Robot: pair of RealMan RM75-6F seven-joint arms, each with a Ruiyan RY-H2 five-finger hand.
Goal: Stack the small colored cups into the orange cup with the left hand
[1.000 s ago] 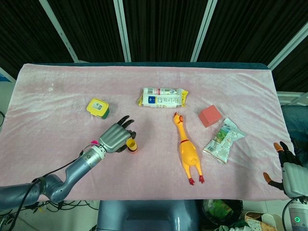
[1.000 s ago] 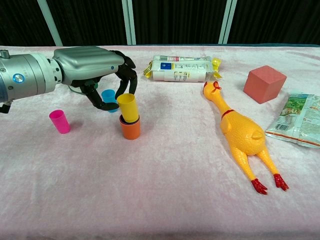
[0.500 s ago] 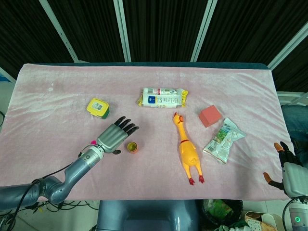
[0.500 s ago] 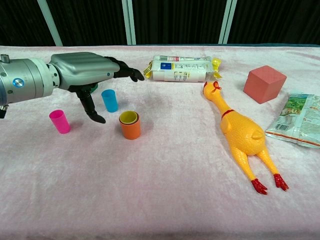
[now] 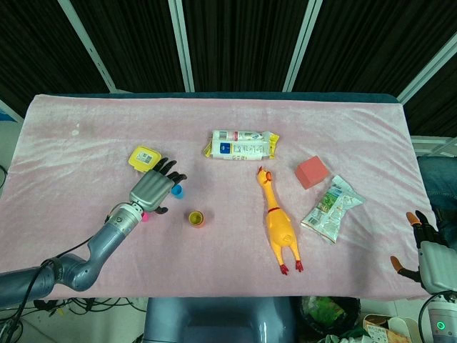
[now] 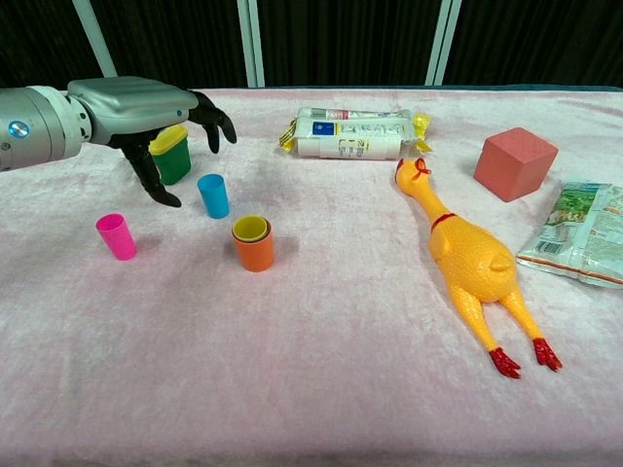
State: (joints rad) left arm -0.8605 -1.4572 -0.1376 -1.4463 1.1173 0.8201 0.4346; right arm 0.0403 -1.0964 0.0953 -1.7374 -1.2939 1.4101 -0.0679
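The orange cup [image 6: 254,249] stands upright on the pink cloth with a yellow cup [image 6: 250,229] nested inside it; from the head view it shows as a thin orange rim around the yellow. A blue cup [image 6: 213,196] stands just behind and left of it, and a pink cup [image 6: 116,236] further left. My left hand [image 6: 146,107] hovers open above and left of the blue cup, fingers spread, holding nothing. In the head view this hand [image 5: 151,191] partly covers the blue cup [image 5: 178,191] and pink cup [image 5: 143,216]. My right hand [image 5: 426,246] rests off the table's right edge.
A green tub with a yellow lid [image 6: 171,154] sits just behind my left hand. A white packet [image 6: 352,133], a rubber chicken [image 6: 461,253], a red block [image 6: 515,162] and a snack bag [image 6: 585,236] lie to the right.
My left hand let go of the yellow cup, which dropped fully into the orange cup. The hand then opened and drew back to the left, above the blue cup.
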